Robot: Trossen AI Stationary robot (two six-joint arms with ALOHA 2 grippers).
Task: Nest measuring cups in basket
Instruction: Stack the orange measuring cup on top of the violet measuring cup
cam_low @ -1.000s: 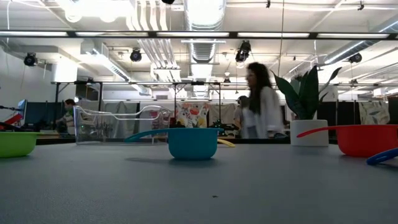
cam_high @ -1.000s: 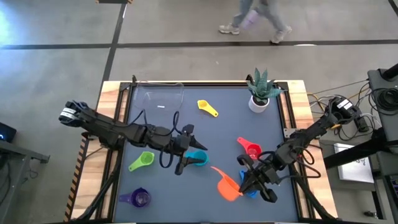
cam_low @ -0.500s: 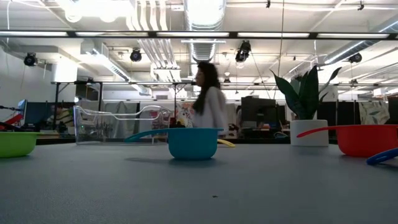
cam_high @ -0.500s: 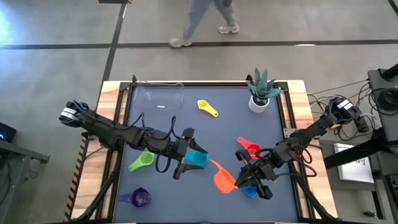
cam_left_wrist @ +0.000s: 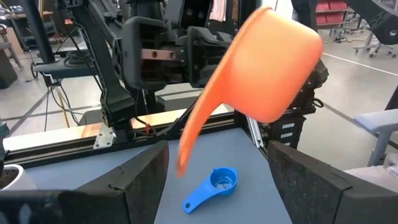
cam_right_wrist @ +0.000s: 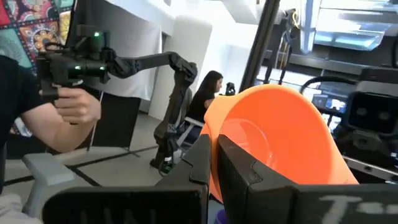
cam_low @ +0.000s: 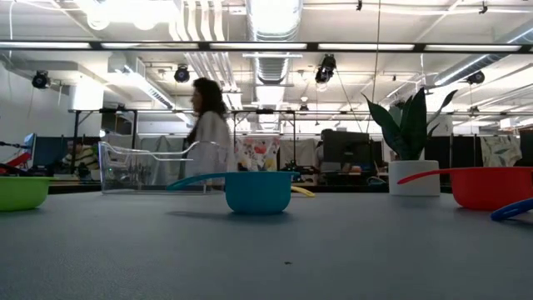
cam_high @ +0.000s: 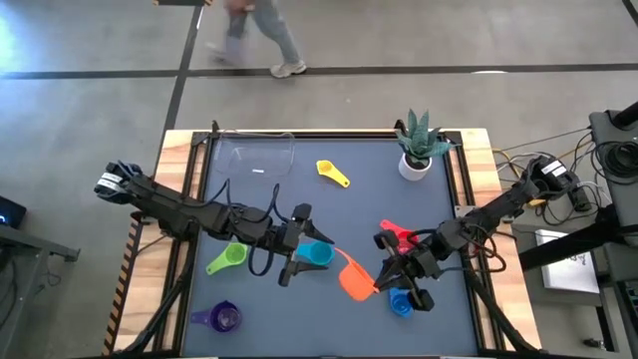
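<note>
Orange cup [cam_high: 355, 280] pinched in right claw [cam_high: 380, 284], above the table.

Orange cup [cam_high: 353, 281]; blue cup [cam_high: 401, 304]

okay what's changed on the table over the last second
The right gripper, shut on the orange cup, has carried it leftward above the table toward the light blue cup, leaving the blue cup uncovered. The left gripper and the other cups stayed put.
</note>
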